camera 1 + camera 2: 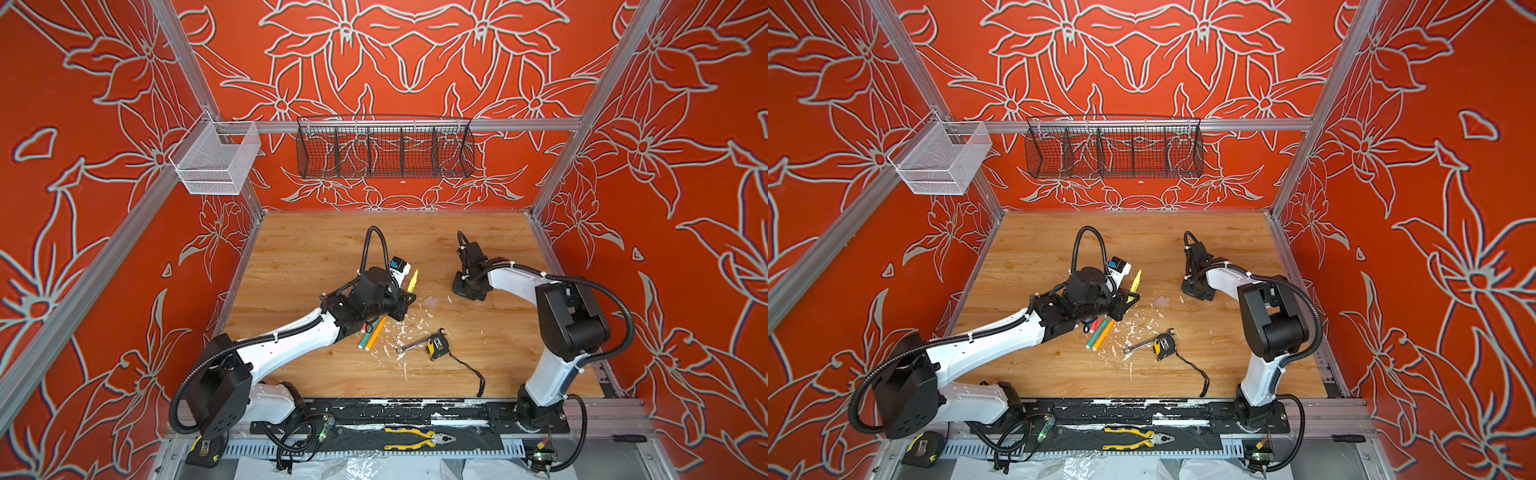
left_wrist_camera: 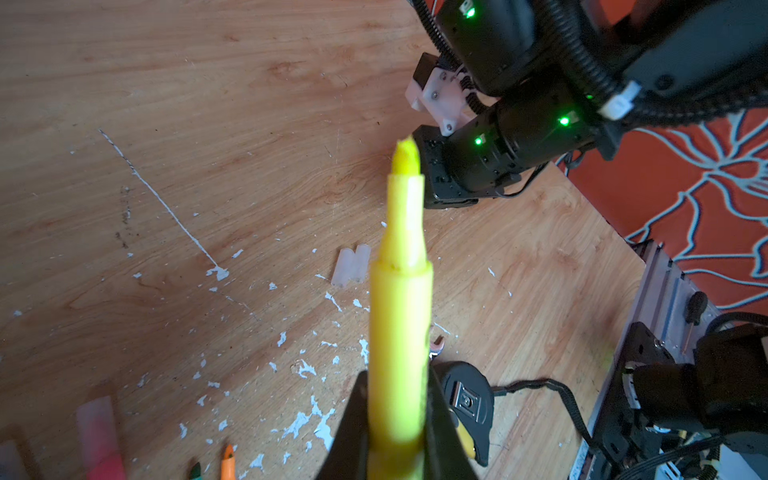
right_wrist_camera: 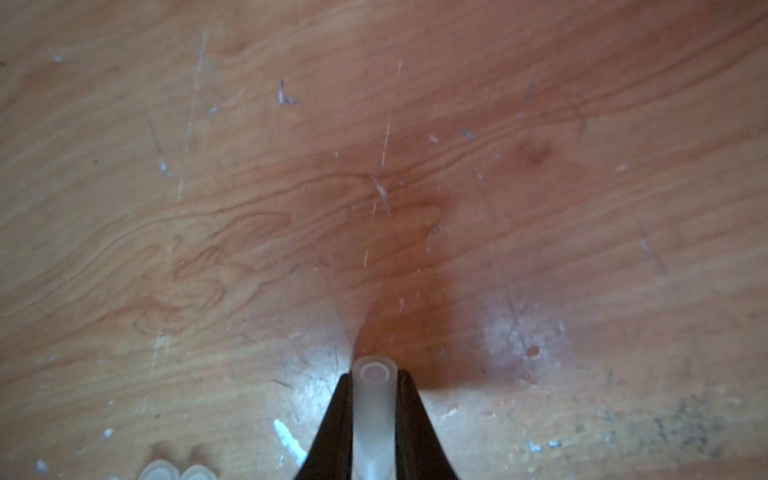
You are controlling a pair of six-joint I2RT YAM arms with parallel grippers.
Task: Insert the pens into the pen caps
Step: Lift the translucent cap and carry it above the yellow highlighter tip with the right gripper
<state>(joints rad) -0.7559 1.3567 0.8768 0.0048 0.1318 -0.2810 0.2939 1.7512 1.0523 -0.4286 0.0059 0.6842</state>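
Wooden table (image 1: pixel 311 374): two loose caps (image 2: pixel 351 266) lying; one yellow pen (image 2: pixel 399 332), one cap (image 3: pixel 372 415) gripped.

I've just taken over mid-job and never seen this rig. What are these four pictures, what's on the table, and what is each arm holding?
Two robot arms work over a wooden table. The two wide pictures look from overhead; the two close-ups come from a camera on each wrist. The left end effector is shut on a yellow pen, uncapped. The right end effector is shut on a clear pen cap. On the table lie two loose caps, an orange pen, a green pen, a wrench and a tape measure.
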